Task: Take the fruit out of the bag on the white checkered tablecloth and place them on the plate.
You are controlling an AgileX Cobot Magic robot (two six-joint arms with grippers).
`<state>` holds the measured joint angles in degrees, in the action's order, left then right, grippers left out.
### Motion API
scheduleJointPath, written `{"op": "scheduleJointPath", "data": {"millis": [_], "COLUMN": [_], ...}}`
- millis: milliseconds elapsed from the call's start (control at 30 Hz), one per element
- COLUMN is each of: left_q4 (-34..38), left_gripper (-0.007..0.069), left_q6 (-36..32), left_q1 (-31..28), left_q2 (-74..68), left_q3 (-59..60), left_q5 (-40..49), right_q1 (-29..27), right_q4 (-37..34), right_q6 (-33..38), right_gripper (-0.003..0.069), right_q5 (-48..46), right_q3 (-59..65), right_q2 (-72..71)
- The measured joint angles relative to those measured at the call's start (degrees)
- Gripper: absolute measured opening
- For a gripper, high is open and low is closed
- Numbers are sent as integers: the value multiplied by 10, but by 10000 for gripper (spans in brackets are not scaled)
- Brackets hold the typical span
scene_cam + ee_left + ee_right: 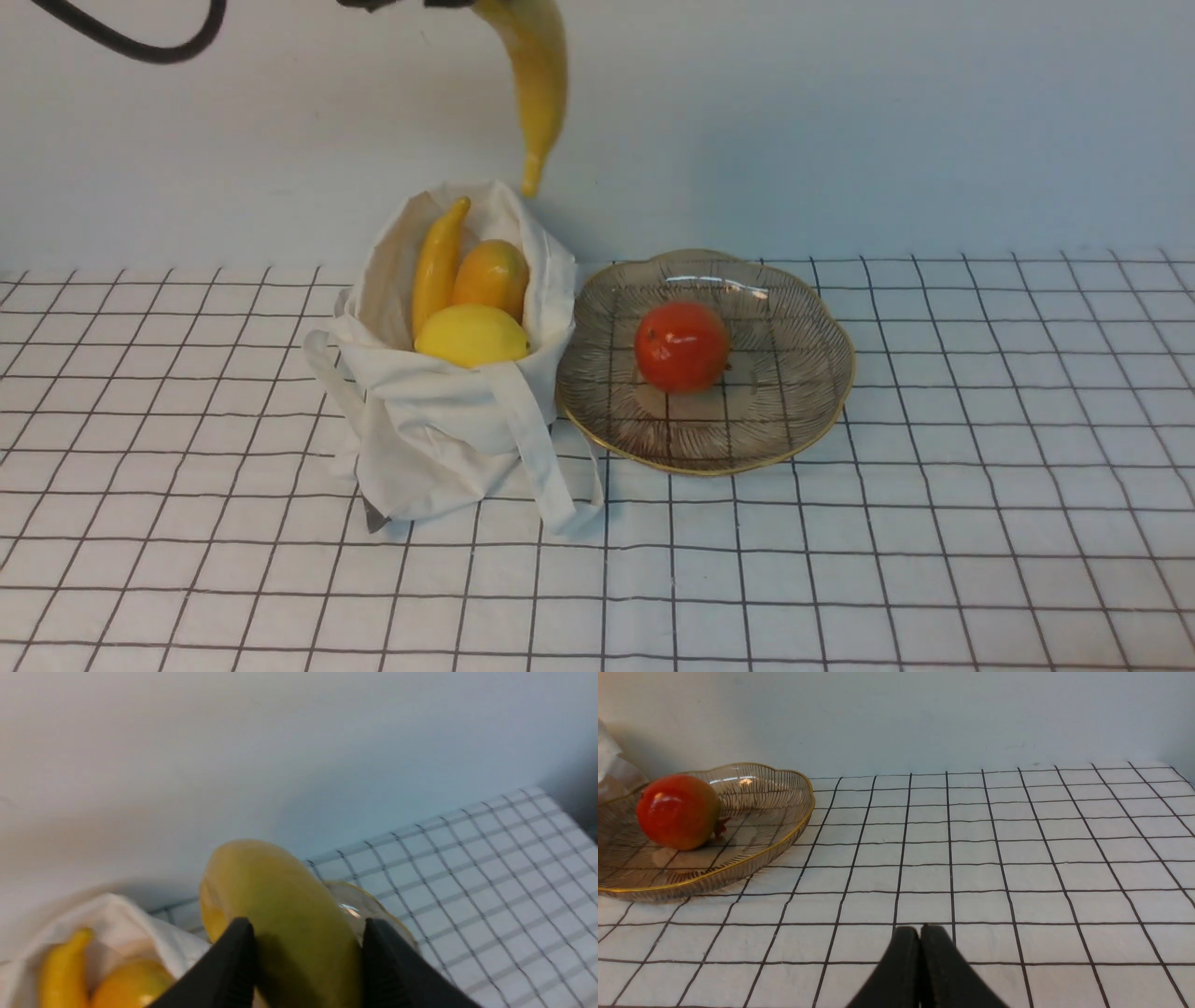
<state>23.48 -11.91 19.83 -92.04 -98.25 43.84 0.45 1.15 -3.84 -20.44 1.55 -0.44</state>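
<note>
A: Front view. Containers?
B: Two. An off-white soft cloth bag with long strap handles (439, 420), mouth open, on the white cloth surface with a dark-lined grid (747, 579). Contents: one curved yellow banana (437, 271), one orange-yellow rounded mango (492, 280), one oval yellow lemon (472, 335) nearest the front.
A: The other?
B: A shallow brownish ribbed glass plate with a gold rim (794, 392), just right of the bag. Contents: one round red-orange fruit (682, 346). Second curved yellow banana (537, 84) in the air above the bag's right edge, tip down.
A: Left wrist view.
B: Left tool (308, 947) pinching the second banana, one dark finger on either side. Bag partly visible, the other banana and an orange-yellow fruit inside; plate partly hidden behind the held banana.
A: Right wrist view.
B: Right tool (920, 938), fingertips pressed together, nothing between them. Plate partly in view, red-orange fruit inside, bag beyond it.
</note>
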Motion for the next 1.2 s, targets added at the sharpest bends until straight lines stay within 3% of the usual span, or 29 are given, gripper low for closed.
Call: {"op": "scheduleJointPath", "data": {"millis": [133,267,533,633,700,733,800,833,933,1067,1167,1200], "left_q4": [73,103,144,175,205,205,215,218,219,220,197,194], "left_gripper": [265,265,269,332,438,438,512,579,624,599,469,457], "left_q6": [-60,-97,-102,-102,-102,-102,-102,-103,-116,-140,-148,-148], "left_q1": [30,54,75,76,77,77,77,77,77,65,41,41], "left_q2": [-28,-81,-189,-209,-227,-227,-236,-242,-245,-234,-198,-195], "left_q3": [0,0,2,2,2,2,2,2,2,2,2,2], "left_q5": [48,54,-44,-90,-133,-133,-145,-152,-154,-142,-97,-93], "right_q1": [0,0,0,0,0,0,0,0,0,0,0,0], "right_q4": [0,0,0,0,0,0,0,0,0,0,0,0], "right_q6": [0,0,0,0,0,0,0,0,0,0,0,0], "right_gripper": [-15,-15,-15,-15,-15,-15,-15,-15,-15,-15,-15,-15], "right_q5": [0,0,0,0,0,0,0,0,0,0,0,0], "right_q3": [0,0,0,0,0,0,0,0,0,0,0,0], "right_q2": [0,0,0,0,0,0,0,0,0,0,0,0]}}
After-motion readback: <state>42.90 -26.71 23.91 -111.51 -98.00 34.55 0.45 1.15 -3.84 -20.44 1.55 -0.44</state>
